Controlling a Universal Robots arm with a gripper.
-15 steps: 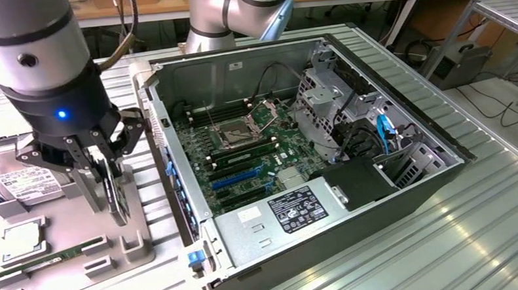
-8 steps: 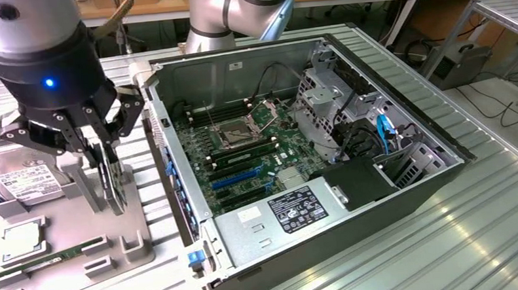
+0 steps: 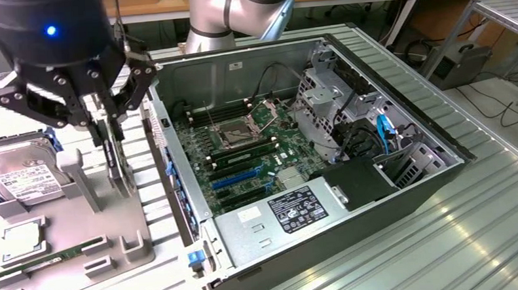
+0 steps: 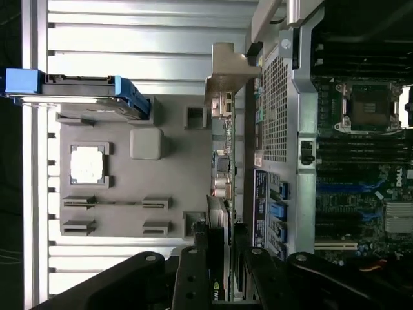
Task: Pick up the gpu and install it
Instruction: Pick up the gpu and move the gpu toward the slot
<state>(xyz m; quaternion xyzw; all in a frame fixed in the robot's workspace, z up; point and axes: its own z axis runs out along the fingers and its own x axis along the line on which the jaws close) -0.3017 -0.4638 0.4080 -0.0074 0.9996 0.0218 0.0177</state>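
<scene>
Ribbed metal bench, workshop setting, with cables and framing behind.

Item 1: open tower computer case, lying on its side in the middle of the bench. Inside it are a green motherboard with a bare CPU socket, a power supply with a black label at the near end, and a metal drive cage toward the exterior view's right.

Item 2: grey parts fixture, on the bench at the exterior view's left, just beside the case. It carries 1 silver hard drive with a white label and blue side rails, 1 processor chip lying flat in its recess, and 1 long green memory stick lying near the fixture's front.

Item 3: gripper, black, on the grey Universal Robots arm, positioned over the fixture. Its fingers are drawn in narrow, clamped on both faces of the gpu.

Item 4: gpu, standing on edge and upright between the fingers, over the fixture and outside the case, close to its perforated rear wall. Its lower edge is clear of the fixture. In the wrist view the gripper grips the card, and the gpu is seen edge-on, its tan metal bracket at the far end.
</scene>
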